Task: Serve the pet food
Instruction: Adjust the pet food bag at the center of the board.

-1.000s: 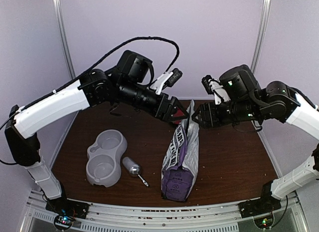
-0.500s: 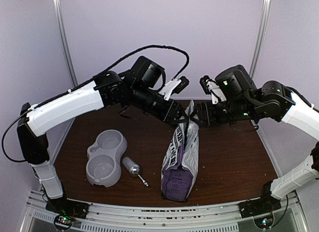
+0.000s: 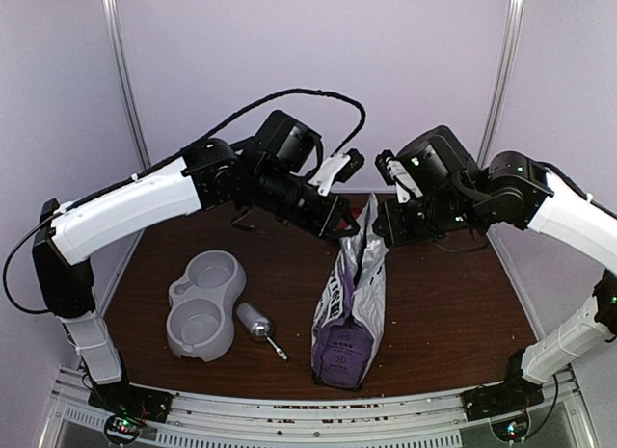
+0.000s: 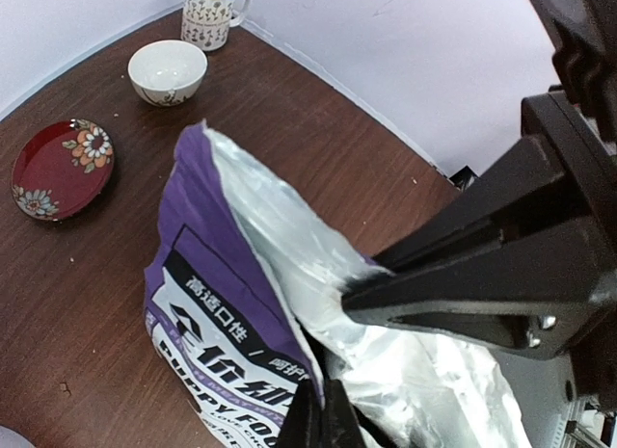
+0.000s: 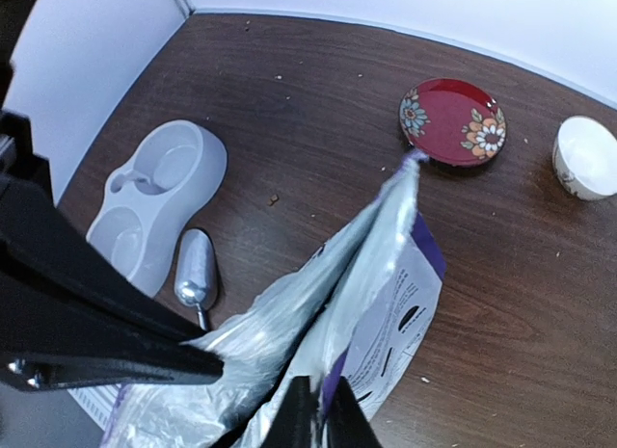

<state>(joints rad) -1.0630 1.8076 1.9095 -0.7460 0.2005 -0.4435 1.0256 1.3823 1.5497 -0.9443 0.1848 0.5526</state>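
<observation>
At the middle of the brown wooden surface stands a tall purple printed bag with silver lining. The left hand is pressed together on one lip of its open mouth, and the right hand pinches the opposite lip. No pet food shows in any view; I judge it lies deep inside the bag. If the hands pull apart too strongly, the thin foil may tear or slip out. The bag could then tip toward the grey plastic double bowl and the small metal scoop, and spill.
</observation>
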